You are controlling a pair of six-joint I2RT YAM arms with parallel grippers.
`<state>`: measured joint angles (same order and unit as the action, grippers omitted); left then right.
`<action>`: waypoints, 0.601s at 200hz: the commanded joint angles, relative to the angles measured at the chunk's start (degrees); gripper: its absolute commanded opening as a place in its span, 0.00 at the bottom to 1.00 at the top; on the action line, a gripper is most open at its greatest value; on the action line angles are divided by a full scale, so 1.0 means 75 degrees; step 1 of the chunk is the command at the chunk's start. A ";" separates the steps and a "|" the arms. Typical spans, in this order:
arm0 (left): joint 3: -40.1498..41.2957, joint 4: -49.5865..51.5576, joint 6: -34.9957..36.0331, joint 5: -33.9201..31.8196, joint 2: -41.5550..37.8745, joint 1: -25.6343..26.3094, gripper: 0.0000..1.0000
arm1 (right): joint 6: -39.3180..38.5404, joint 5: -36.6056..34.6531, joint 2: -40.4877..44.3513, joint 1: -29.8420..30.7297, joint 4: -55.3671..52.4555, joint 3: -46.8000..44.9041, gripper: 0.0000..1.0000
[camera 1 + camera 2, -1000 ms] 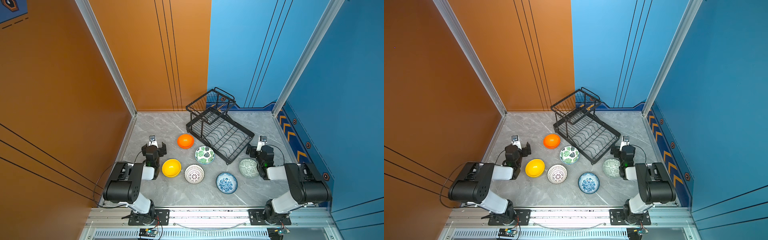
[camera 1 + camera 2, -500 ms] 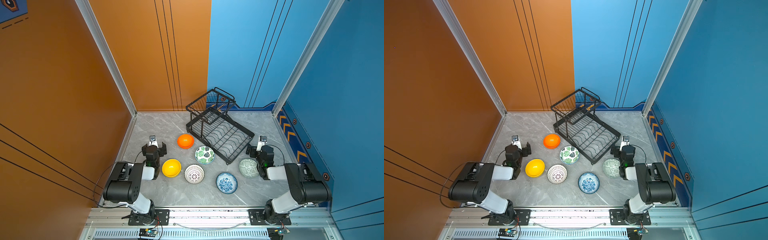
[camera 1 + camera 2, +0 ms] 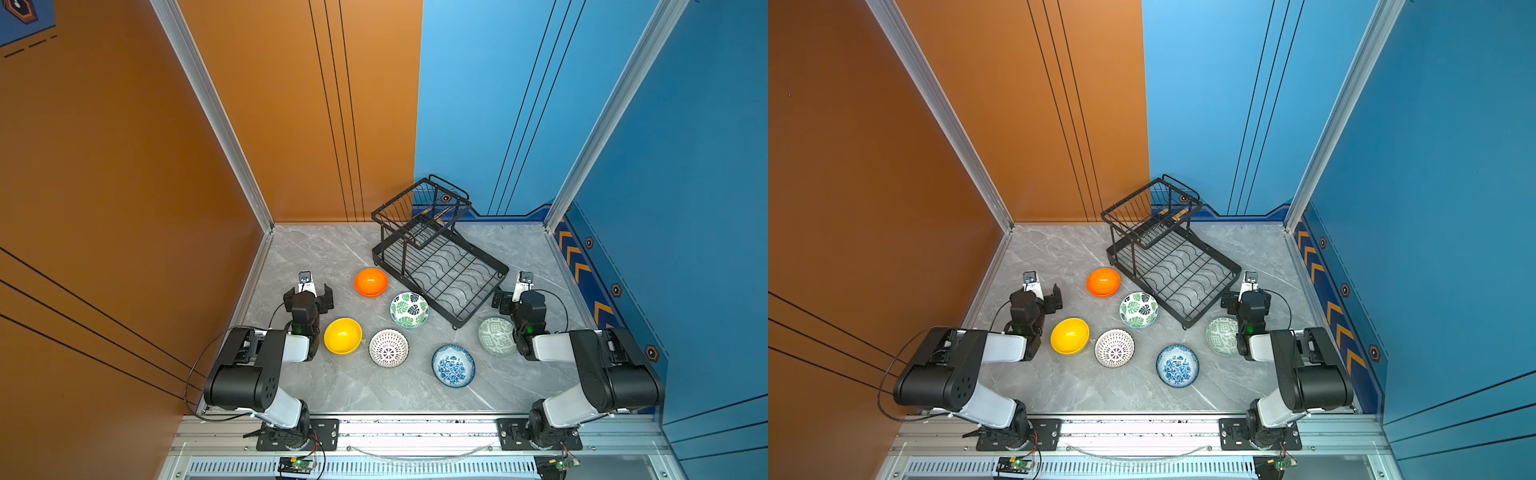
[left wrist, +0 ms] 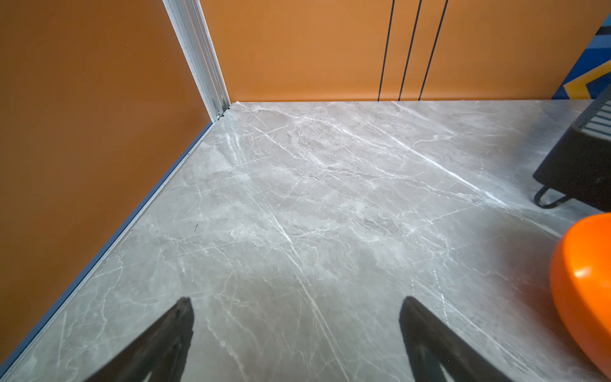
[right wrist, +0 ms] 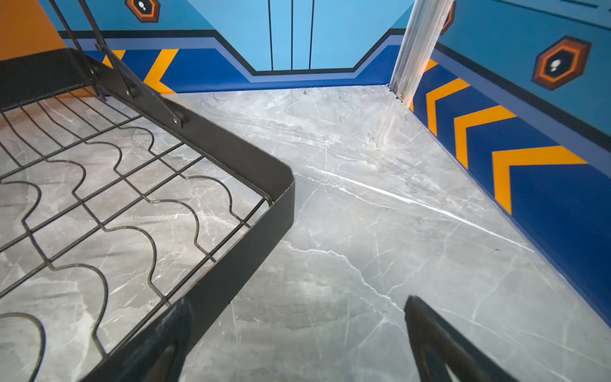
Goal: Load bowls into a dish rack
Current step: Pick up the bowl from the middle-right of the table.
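Left wrist: orange bowl (image 4: 585, 281) near gripper (image 4: 296, 299)

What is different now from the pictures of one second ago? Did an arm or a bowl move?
Nothing visibly changed. The left gripper and the right gripper stay open and empty, the six bowls lie in the same places on the table, and the dish rack is still without bowls.

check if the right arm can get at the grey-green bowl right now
Probably yes, after backing up. The grey-green bowl sits uncovered beside the right arm's wrist, behind the open right gripper, which points toward a corner of the dish rack. Only its own wrist crowds it.
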<state>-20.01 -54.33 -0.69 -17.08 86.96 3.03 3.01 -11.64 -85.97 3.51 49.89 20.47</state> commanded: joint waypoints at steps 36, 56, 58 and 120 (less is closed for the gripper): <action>-0.0033 0.1437 -0.0439 -0.1430 -0.1471 0.0100 0.98 | 0.0194 -0.1832 0.1453 0.0257 -0.1367 0.0137 1.00; -0.0268 0.2331 -0.0753 -0.1914 -0.1837 0.0180 0.98 | 0.0871 -0.2058 0.1938 0.0204 -0.2096 0.0284 1.00; -0.0304 0.2429 -0.0776 -0.1949 -0.1866 0.0205 0.98 | 0.0946 -0.2066 0.1977 0.0192 -0.2123 0.0283 1.00; -0.1335 0.4404 -0.1574 -0.3765 -0.2765 0.1155 0.98 | 0.2971 0.0584 0.3293 -0.0602 -0.2642 0.0156 1.00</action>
<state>-26.13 -30.20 -7.42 -35.42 69.52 8.73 17.06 -18.87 -63.64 1.80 31.46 22.33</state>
